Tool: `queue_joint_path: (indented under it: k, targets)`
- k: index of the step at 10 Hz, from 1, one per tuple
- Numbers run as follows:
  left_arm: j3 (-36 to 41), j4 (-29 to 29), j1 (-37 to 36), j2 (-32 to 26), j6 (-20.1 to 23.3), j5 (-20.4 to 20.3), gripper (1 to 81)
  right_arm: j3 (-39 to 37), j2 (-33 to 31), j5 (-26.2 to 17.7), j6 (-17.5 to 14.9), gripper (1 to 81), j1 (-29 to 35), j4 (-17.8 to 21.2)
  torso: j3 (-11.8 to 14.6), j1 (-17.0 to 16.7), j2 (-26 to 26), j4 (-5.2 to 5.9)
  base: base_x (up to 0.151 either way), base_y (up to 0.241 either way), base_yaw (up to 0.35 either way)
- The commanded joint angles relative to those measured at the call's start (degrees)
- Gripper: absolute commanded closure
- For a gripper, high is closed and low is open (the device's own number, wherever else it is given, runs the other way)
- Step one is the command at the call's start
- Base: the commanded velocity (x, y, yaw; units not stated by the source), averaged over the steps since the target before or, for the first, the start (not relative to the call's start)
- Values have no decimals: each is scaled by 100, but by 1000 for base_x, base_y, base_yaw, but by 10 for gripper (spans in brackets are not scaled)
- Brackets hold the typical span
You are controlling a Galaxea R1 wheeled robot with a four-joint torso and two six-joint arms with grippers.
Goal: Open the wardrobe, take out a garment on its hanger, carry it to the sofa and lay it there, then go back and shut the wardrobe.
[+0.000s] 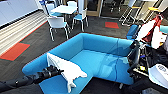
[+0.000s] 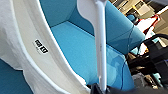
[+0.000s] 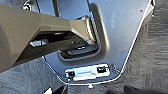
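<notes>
The bright blue sofa [image 1: 100, 57] stretches across the middle of the head view. Over the left end of its seat hangs the white garment [image 1: 67, 70], limp, with its lower edge touching the cushion. My left gripper [image 1: 58, 71] reaches in from the left and is shut on the hanger. In the left wrist view the thin white hanger [image 2: 100, 50] runs straight out from the gripper [image 2: 100, 89], the garment [image 2: 25, 52] drapes beside it, and the sofa seat [image 2: 80, 47] lies behind. My right arm [image 1: 133, 58] hangs dark beside the sofa's right end.
White chairs [image 1: 58, 25] and a white table [image 1: 64, 9] stand behind the sofa on dark carpet with orange patches [image 1: 15, 51]. A red and white object [image 1: 150, 28] and dark equipment [image 1: 150, 62] crowd the right side. The right wrist view shows my own base plate [image 3: 112, 30] above the carpet.
</notes>
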Motion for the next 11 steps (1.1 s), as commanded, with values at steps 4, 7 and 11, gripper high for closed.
queue_joint_path:
  k: [4, 7, 11]
  targets:
    - [-878, 428, 659, -421, 63, -682, 811, 16, 47, -337, -18, 10, -99, 17, 0, 0, 0, 0, 0, 0, 0]
    - [-1538, 436, 1231, -150, 63, -999, 811, 16, 47, -337, -18, 10, -108, 17, 0, -2, 0, 0, 0, 0, 0]
    - [-1776, 437, 1706, 220, 265, -1000, 10, 16, 47, -311, -18, 10, -117, 17, 0, -2, 0, 0, 0, 0, 0]
